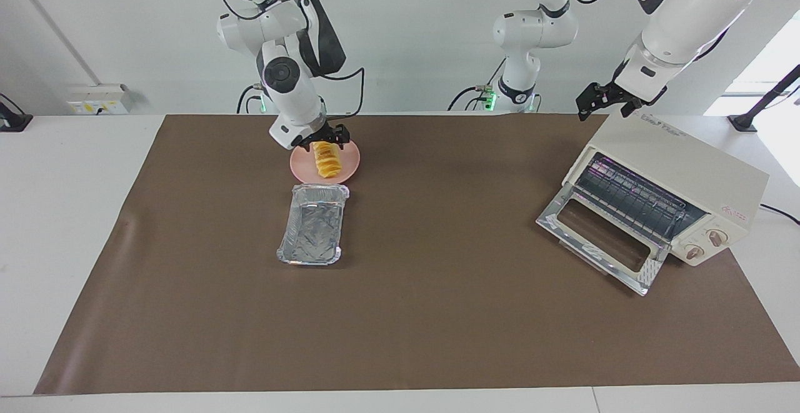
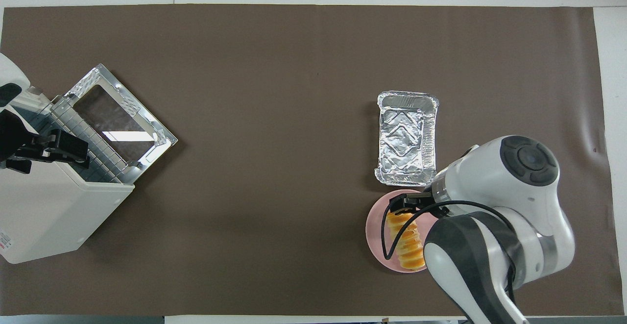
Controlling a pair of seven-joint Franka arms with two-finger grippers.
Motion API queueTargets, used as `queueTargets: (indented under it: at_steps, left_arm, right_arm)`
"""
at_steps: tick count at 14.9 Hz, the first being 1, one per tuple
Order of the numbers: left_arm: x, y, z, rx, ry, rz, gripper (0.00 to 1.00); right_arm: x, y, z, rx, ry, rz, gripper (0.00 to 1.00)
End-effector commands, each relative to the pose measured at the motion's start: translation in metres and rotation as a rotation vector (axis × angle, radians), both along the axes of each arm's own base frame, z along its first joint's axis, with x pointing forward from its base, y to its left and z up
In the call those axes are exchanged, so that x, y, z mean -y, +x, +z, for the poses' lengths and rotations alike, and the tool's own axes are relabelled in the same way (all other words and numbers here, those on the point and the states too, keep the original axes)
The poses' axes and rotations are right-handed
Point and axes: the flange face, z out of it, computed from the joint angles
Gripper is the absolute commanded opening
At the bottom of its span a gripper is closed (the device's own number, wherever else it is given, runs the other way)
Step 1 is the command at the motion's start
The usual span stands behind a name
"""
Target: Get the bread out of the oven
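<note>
White rounded arm (image 1: 284,82) segments, dark grey joint caps, black looping cables, black tool (image 1: 323,139).

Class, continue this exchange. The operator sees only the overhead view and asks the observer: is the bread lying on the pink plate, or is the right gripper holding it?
Observer: In the facing view the bread lies on the pink plate. The right gripper hangs open just over it.
Operator: Is the left gripper touching the oven?
Observer: No. The left gripper hovers open above the oven, with a gap showing.
Operator: Anything on the rack inside?
Observer: The wire rack is bare.
</note>
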Motion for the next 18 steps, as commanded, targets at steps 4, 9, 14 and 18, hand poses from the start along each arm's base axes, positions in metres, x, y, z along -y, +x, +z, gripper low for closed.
queueTargets:
  at_steps: [4, 9, 14, 18]
  left_arm:
    - [-0.001, -0.003, 0.002, 0.014, -0.012, 0.006, 1.0]
    - [-0.001, -0.003, 0.002, 0.016, -0.012, 0.008, 1.0]
    - [-0.001, -0.003, 0.002, 0.014, -0.012, 0.006, 1.0]
    - [-0.001, -0.004, 0.003, 0.016, -0.013, 0.006, 1.0]
  right_arm:
    - [0.037, 0.043, 0.107, 0.151, -0.077, 0.12, 1.0]
    - [0.062, 0.053, 0.169, 0.121, -0.105, 0.158, 1.0]
    - [0.111, 0.072, 0.175, 0.152, -0.106, 0.053, 1.0]
    - [0.122, 0.069, 0.17, 0.135, -0.111, 0.021, 1.0]
